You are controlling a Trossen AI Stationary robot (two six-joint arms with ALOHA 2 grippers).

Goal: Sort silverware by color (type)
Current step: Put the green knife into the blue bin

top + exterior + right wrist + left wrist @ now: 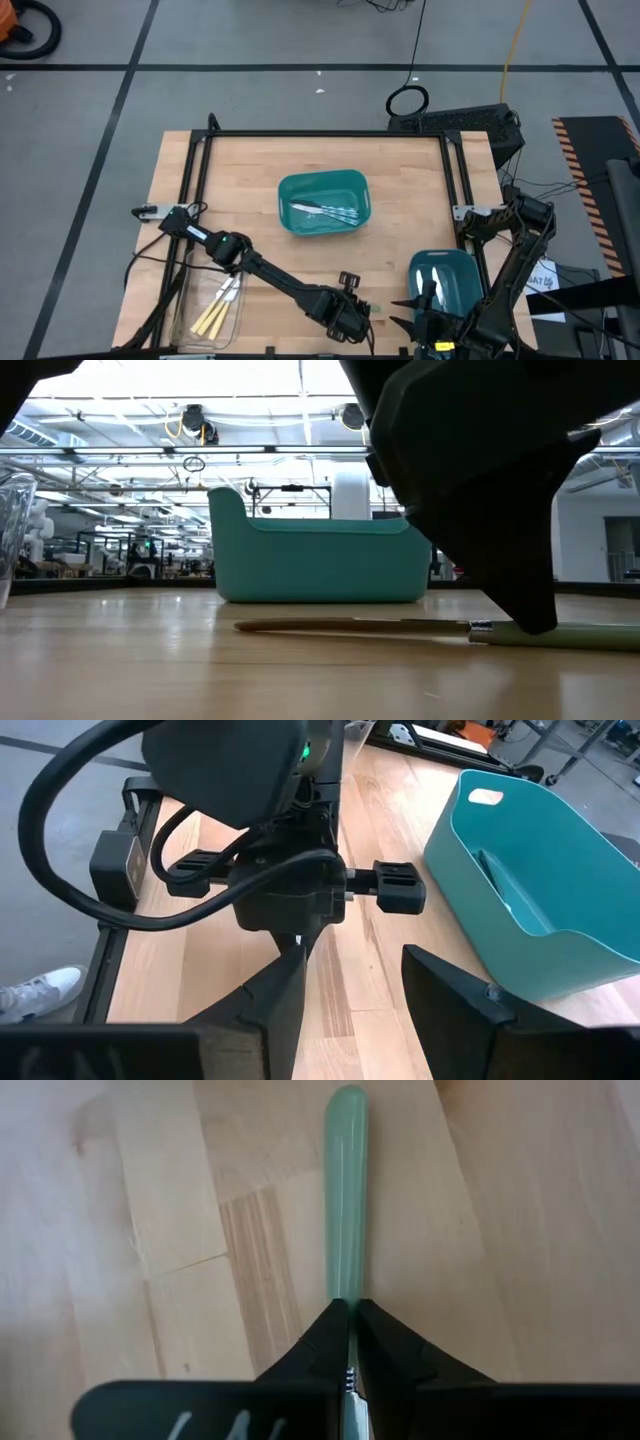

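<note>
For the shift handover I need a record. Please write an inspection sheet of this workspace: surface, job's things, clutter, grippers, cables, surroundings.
Surface: wooden table, bare between containers.
Job's things: teal bin at centre holds metal cutlery; second teal bin near the right arm; clear tray holds yellow-handled pieces; green-handled piece lies flat on the wood.
Clutter: nothing seen.
Grippers: left gripper shut on the green-handled piece at the table's front edge; right gripper open, waiting beside it.
Cables: yellow cable and black cable on the floor.
Surroundings: grey floor with dark tape lines.
</note>
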